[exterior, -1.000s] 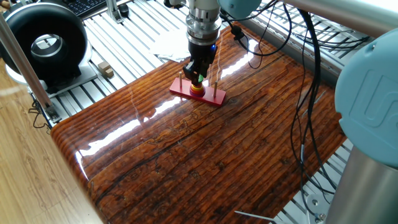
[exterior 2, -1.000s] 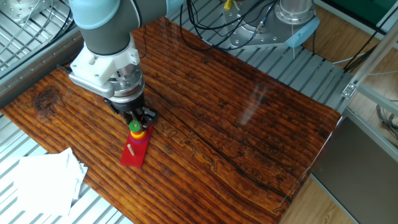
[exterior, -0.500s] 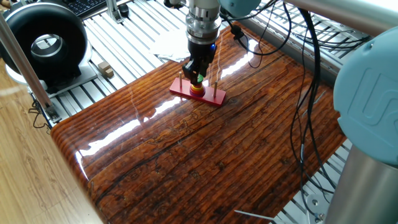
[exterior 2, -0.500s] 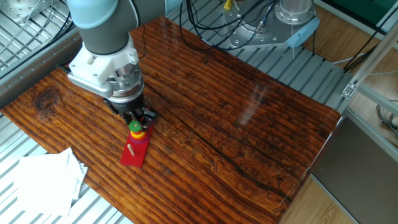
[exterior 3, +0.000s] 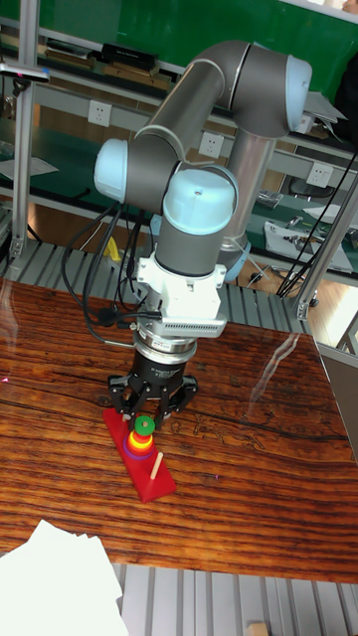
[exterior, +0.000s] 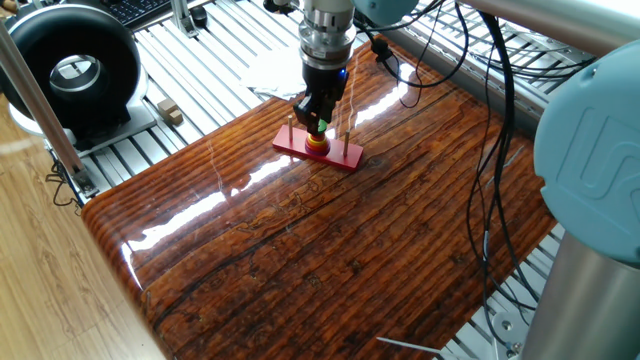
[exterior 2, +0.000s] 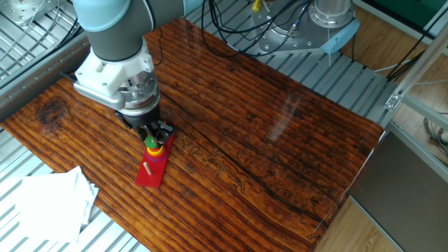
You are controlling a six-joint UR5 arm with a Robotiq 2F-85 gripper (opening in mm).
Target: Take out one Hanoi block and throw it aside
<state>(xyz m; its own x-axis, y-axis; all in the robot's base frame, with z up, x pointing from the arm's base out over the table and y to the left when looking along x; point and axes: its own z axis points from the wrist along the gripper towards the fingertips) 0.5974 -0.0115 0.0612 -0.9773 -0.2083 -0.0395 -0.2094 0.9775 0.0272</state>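
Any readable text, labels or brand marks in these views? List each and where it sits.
None can be read.
Gripper: small lettering, too small to read.
Green ring and red base: no lettering visible.
Keyboard keys: too small to read.
White paper: looks blank.

tool (exterior: 318, 122) fingers hide green ring (exterior 3: 144, 425) edges; grip unclear.

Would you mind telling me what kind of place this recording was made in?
Most likely a robotics lab or workshop: the wooden table sits on aluminium rails, loose cables trail behind, and the gripper works at a small Hanoi block toy.
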